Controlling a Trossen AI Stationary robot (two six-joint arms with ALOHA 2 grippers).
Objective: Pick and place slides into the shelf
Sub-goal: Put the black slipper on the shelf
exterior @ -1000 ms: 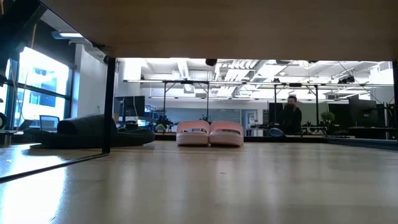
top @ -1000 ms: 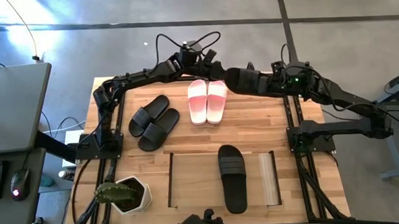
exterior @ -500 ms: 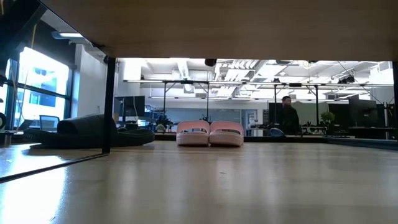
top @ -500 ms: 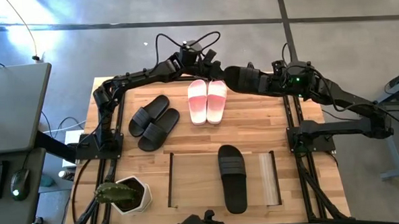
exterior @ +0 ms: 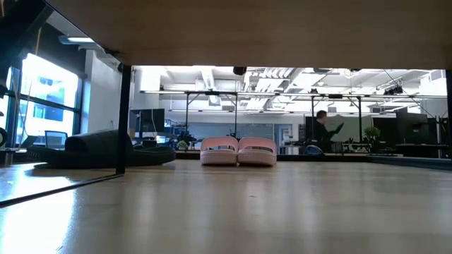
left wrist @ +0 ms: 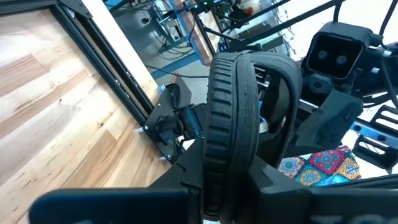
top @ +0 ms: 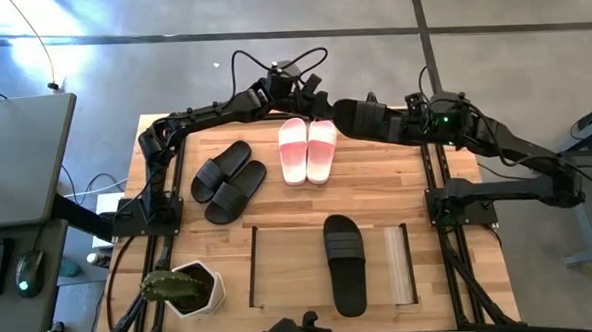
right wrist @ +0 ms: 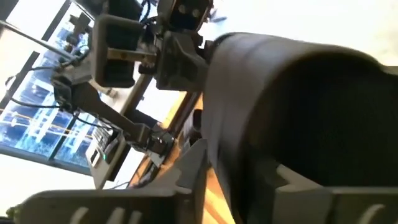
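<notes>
Person point(exterior: 323, 130) shifted | left jaws hold black slide point(left wrist: 233, 124) | right jaws: cannot tell | slides: four black, two pink point(top: 308, 150)

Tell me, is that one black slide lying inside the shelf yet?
Yes, in. The high view shows the black slide lying flat between the shelf's two side boards. No other slide is in there.

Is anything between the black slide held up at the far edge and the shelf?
The pink pair lies on the table between the held slide and the shelf; carried high, it likely clears. One black slide already occupies the shelf.
</notes>
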